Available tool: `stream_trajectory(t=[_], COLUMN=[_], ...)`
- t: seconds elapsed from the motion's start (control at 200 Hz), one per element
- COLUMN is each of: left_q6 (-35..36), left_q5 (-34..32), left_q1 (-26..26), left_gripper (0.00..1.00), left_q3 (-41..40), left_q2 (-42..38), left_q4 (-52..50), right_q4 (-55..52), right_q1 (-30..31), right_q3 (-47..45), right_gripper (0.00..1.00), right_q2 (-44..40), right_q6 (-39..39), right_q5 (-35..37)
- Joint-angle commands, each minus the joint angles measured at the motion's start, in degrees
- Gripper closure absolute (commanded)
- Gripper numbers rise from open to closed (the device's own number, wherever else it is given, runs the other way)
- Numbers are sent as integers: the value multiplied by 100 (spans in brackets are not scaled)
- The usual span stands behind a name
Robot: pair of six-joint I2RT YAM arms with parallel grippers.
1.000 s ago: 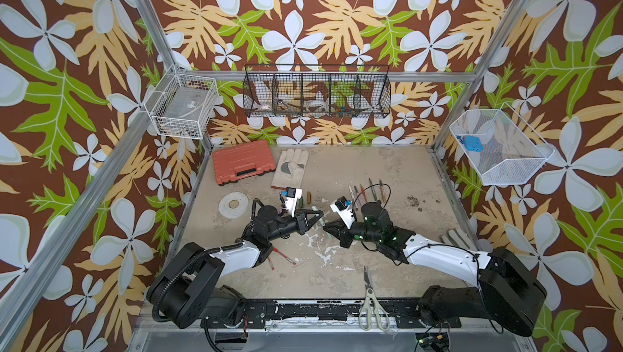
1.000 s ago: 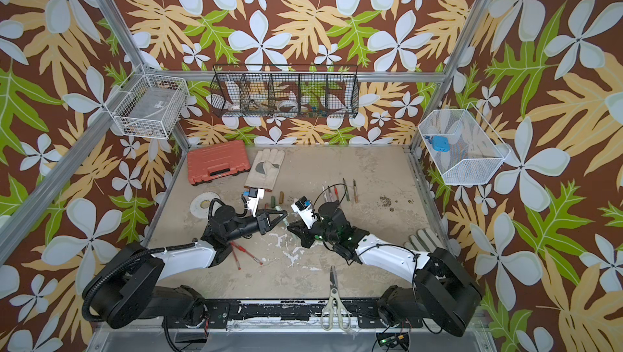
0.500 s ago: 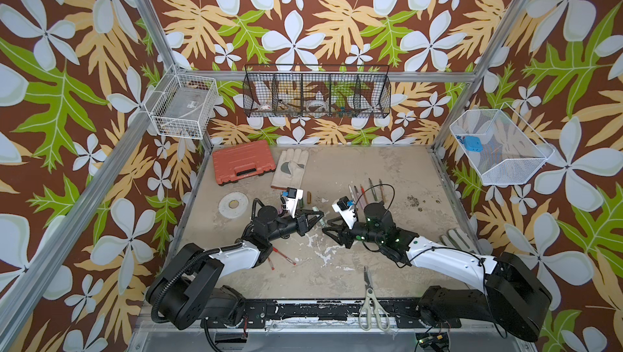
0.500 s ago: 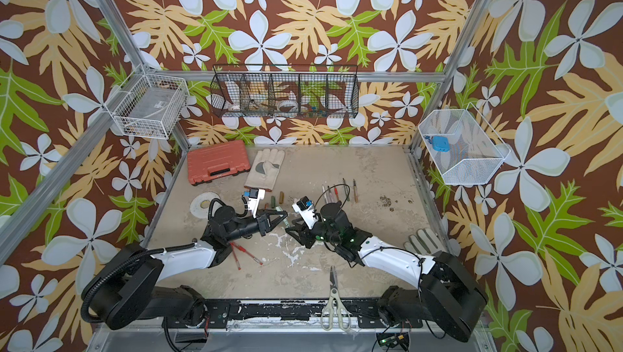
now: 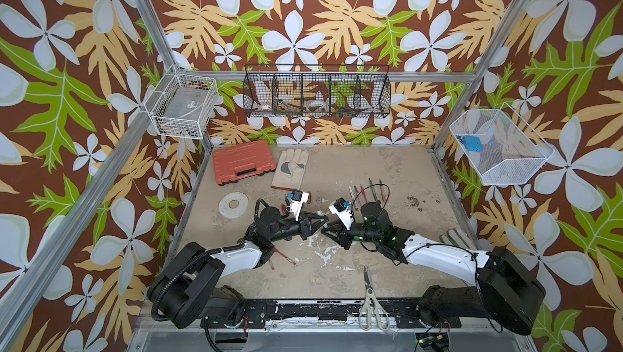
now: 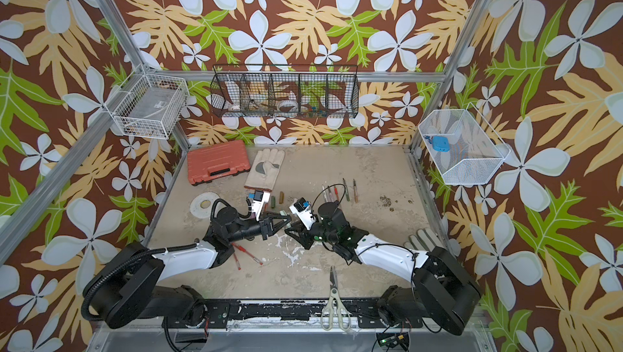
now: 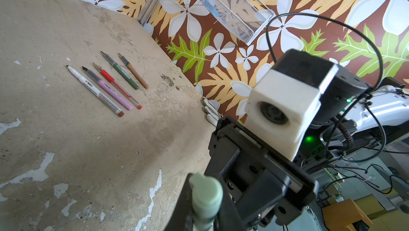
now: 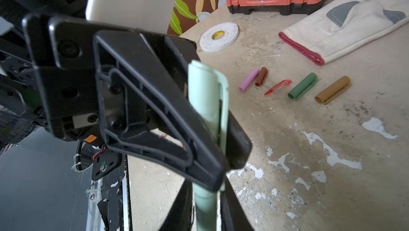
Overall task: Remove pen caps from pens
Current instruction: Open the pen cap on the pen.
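My left gripper (image 5: 324, 219) and right gripper (image 5: 323, 231) meet tip to tip above the middle of the table. Between them is the pale green pen (image 8: 204, 205). The left gripper (image 7: 205, 199) is shut on its pale green cap (image 8: 208, 94). The right gripper (image 8: 205, 210) stands round the barrel, with a thin gap showing beside it. Several uncapped pens (image 7: 108, 88) lie in a row at the back right (image 5: 365, 191). Loose pen caps lie near the glove: pink (image 8: 249, 79), brown (image 8: 261, 76), red (image 8: 277, 87), dark green (image 8: 303, 85), gold (image 8: 333, 89). Two red pens (image 6: 247, 253) lie by the left arm.
Scissors (image 5: 370, 299) lie at the front edge. An orange case (image 5: 242, 161), a work glove (image 5: 290, 168) and a tape roll (image 5: 233, 203) sit at the back left. A second glove (image 5: 458, 235) lies at the right edge. Wire baskets (image 5: 317, 95) hang on the walls.
The right gripper's jaws have loosened from the pen barrel, then narrowed again. Both arms have stayed nearly in place, with the pen still between them.
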Motion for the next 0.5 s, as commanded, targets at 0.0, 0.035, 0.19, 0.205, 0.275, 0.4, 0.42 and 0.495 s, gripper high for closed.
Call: stream_trajectory(t=[0.0, 0.035, 0.19, 0.205, 0.275, 0.4, 0.42, 0.495], left_q6=[9, 3, -28, -32, -59, 53, 83, 86], left_q5=[63, 67, 44, 35, -45, -643, -745, -1005], left_q1=[-3, -3, 1, -9, -5, -1, 5, 33], left_gripper=[100, 100, 100, 100, 100, 100, 100, 100], left_q3=[-9, -9, 1, 0, -9, -17, -5, -4], left_q2=[-47, -36, 7, 7, -27, -196, -222, -250], left_q4=[315, 312, 320, 326, 309, -196, -305, -519], right_q4=[163, 168, 212, 204, 201, 71, 30, -135], right_q1=[0, -1, -2, -1, 3, 248, 324, 625], right_q3=[23, 24, -11, -14, -27, -73, -72, -36], right_gripper=[81, 84, 100, 100, 100, 100, 100, 100], right_q2=[-4, -11, -19, -24, -39, -166, -187, -172], right_q6=[-20, -28, -64, -64, -47, -146, -190, -222], right_q5=[-201, -219, -197, -180, 3, 1183, 1460, 2441])
